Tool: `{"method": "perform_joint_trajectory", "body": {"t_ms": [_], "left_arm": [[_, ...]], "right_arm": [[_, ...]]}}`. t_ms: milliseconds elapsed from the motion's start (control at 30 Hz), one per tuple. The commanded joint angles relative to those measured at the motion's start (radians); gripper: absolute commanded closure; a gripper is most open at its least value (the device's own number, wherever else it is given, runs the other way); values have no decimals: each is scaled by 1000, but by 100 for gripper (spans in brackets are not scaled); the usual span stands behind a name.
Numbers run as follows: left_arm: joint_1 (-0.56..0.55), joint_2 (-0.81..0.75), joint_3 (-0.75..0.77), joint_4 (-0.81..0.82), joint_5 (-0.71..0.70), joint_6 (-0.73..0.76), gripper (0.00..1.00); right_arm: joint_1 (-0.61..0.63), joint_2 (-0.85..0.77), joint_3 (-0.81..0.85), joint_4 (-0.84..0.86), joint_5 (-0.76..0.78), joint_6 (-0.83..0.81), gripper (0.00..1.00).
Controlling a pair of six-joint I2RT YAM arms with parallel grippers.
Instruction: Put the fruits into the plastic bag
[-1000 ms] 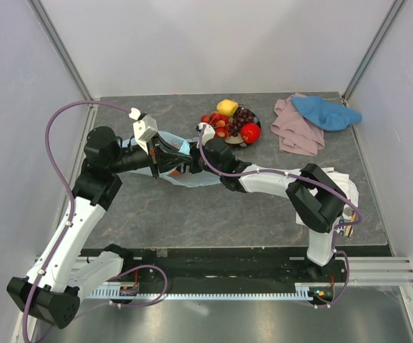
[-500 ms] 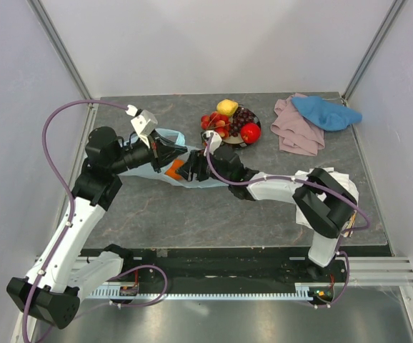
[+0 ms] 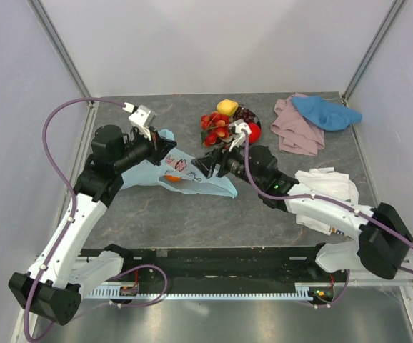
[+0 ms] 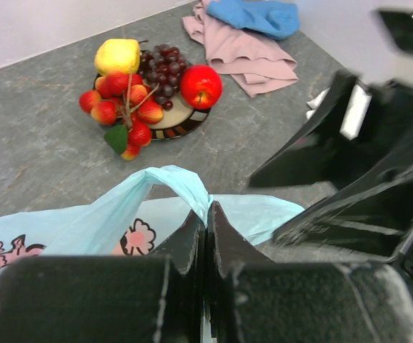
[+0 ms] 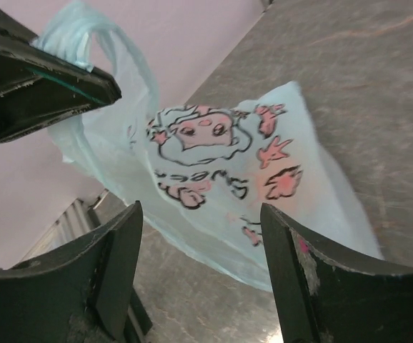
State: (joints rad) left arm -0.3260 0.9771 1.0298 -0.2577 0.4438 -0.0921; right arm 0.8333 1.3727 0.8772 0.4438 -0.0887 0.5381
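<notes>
The light-blue plastic bag [image 3: 192, 174] with pink-and-black figures lies on the table left of the plate. My left gripper [image 3: 165, 143] is shut on its handle [image 4: 185, 182] and holds it up. An orange shape [image 3: 173, 179] shows through the bag's side. My right gripper [image 3: 206, 163] is open and empty, just right of the bag, which fills the right wrist view [image 5: 221, 164]. The lemon [image 4: 117, 56], red apple [image 4: 201, 86], grapes [image 4: 162, 71] and strawberries [image 4: 117, 107] sit on the dark-rimmed plate [image 3: 255, 135].
A pink cloth [image 3: 296, 132] with a blue cloth [image 3: 324, 112] on it lies at the back right. A white cloth [image 3: 328, 187] lies under my right arm. Grey walls close the table on three sides.
My right gripper has drawn back out of the bag to the right and is open, leaving the orange inside. My left gripper has shifted slightly left, still holding the handle.
</notes>
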Motion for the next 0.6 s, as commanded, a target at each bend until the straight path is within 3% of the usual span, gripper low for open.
{"method": "perform_joint_trajectory", "body": {"t_ms": [0,233,567], "left_arm": [[7,-17,44,-2,-59,0,98],[7,-9,41,-5,-63,2,99],[7,-8,41,-11,-70,8,98]], "right_arm": [[-74,-105,-10,-170,133,-95,25],[-306,-90,-1,-319,200,-7,20],[-468,192,189,-398,187,-7,14]]}}
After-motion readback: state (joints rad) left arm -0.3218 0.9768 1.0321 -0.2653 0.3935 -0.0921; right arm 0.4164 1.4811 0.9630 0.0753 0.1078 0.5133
